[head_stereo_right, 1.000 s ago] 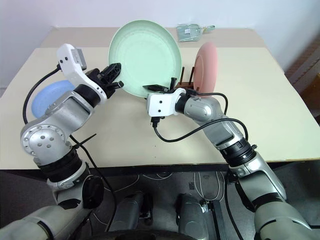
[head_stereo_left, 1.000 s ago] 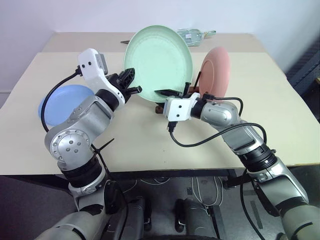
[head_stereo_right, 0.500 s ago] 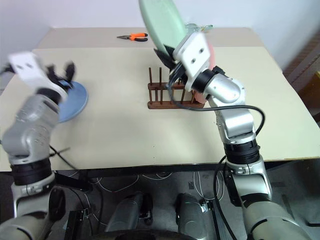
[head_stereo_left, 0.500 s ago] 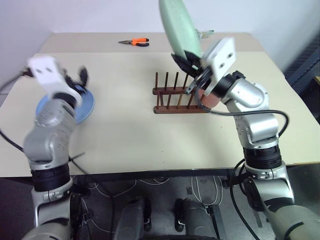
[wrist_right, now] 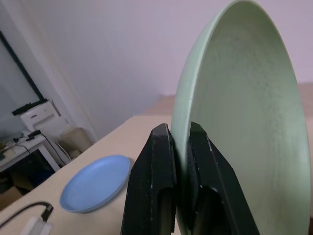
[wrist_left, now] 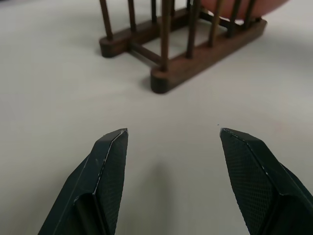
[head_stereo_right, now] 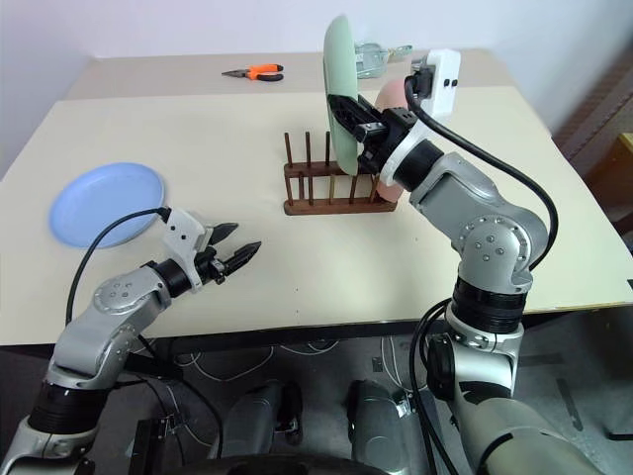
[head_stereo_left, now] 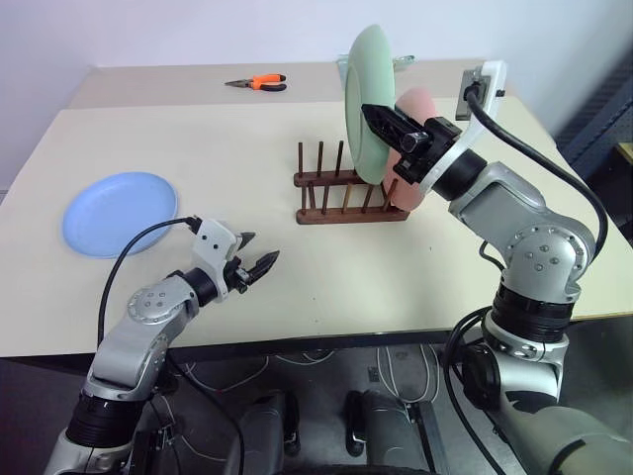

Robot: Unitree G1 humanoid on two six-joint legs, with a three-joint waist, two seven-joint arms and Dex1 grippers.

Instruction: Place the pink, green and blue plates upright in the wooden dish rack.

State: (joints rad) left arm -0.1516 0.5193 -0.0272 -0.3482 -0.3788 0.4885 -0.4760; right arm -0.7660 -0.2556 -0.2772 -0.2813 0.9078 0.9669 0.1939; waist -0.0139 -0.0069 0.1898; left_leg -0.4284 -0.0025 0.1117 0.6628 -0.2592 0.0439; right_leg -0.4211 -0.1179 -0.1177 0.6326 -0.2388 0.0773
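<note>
My right gripper [head_stereo_left: 384,119] is shut on the rim of the green plate [head_stereo_left: 366,99] and holds it on edge, upright, above the right part of the wooden dish rack [head_stereo_left: 341,193]; the right wrist view shows both fingers [wrist_right: 156,161] clamped on that rim. Behind the green one, the pink plate [head_stereo_left: 413,148] stands upright at the rack's right end. Flat on the table at the far left lies the blue plate [head_stereo_left: 121,213]. Low over the table's front left, my left gripper [head_stereo_left: 255,265] is open and empty, pointing toward the rack [wrist_left: 181,63].
Orange-handled pliers [head_stereo_left: 259,83] lie at the back of the table. A clear packet [head_stereo_right: 381,57] sits at the back behind the plates. Bare tabletop [head_stereo_left: 247,168] stretches between the blue plate and the rack.
My left gripper let go of the green plate, opened and dropped to the table's front left. The right gripper rolled the green plate edge-on and raised it over the rack.
</note>
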